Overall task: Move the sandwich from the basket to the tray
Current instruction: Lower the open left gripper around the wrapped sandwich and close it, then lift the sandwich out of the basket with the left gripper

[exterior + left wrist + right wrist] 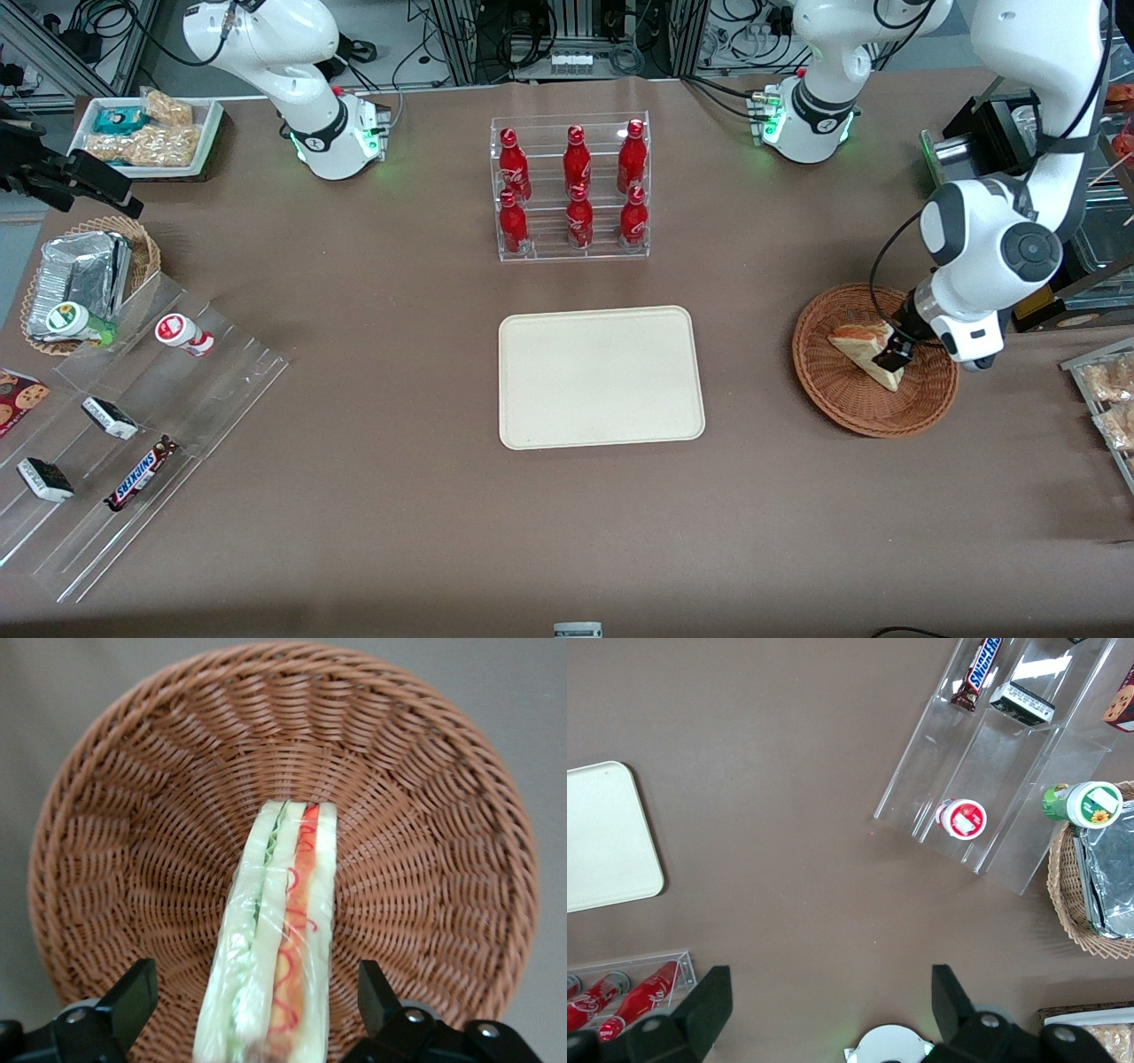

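The sandwich (861, 344) (283, 921), a plastic-wrapped wedge with red, green and cream layers, stands on edge inside the reddish-brown wicker basket (842, 403) (133, 815) toward the working arm's end of the table. My left gripper (893, 356) (255, 981) is held above the basket and open. One black finger (133, 997) hangs above and to each side of the sandwich, with a gap between each finger and the bread. The cream tray (601, 377) (607, 837) lies flat at the table's middle with nothing on it.
A clear rack of red bottles (571, 190) stands farther from the front camera than the tray. Acrylic stepped racks (133, 425) with snacks, a lighter basket of foil packets (84, 275) and a white snack dish (146, 133) lie toward the parked arm's end.
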Robot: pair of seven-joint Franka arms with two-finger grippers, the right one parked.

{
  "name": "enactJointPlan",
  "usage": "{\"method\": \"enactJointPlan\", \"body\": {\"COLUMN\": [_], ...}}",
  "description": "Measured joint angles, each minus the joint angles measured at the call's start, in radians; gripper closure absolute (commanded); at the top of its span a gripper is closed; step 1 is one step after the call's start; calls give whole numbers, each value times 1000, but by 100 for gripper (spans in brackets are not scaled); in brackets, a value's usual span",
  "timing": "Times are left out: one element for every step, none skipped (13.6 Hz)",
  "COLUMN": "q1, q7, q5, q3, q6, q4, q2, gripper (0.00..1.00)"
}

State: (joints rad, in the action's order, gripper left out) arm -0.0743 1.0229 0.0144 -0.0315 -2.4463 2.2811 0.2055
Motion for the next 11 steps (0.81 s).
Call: {"method": "enactJointPlan", "body": {"q1": [0,0,1,2,2,2,2,3,5,6,6], "q7": [26,54,72,78,78,78,78,78,78,78,78], "q5": [0,0,0,0,-1,-4,-14,-33,-54,-68,-79], "q3": [-1,-2,-3,-4,-6,-10,-18,-30,-42,-56,-82], "q6": [-4,-5,-4,6,37,95,173,260,341,408,452], "q4": [0,0,-1,-6,-24,-63,-122,-198,-276,-348,-409], "q2": [16,27,32,31,30,28,25,24,24,27,35], "gripper": [59,80,89,90,90,90,90,90,90,90,89]}}
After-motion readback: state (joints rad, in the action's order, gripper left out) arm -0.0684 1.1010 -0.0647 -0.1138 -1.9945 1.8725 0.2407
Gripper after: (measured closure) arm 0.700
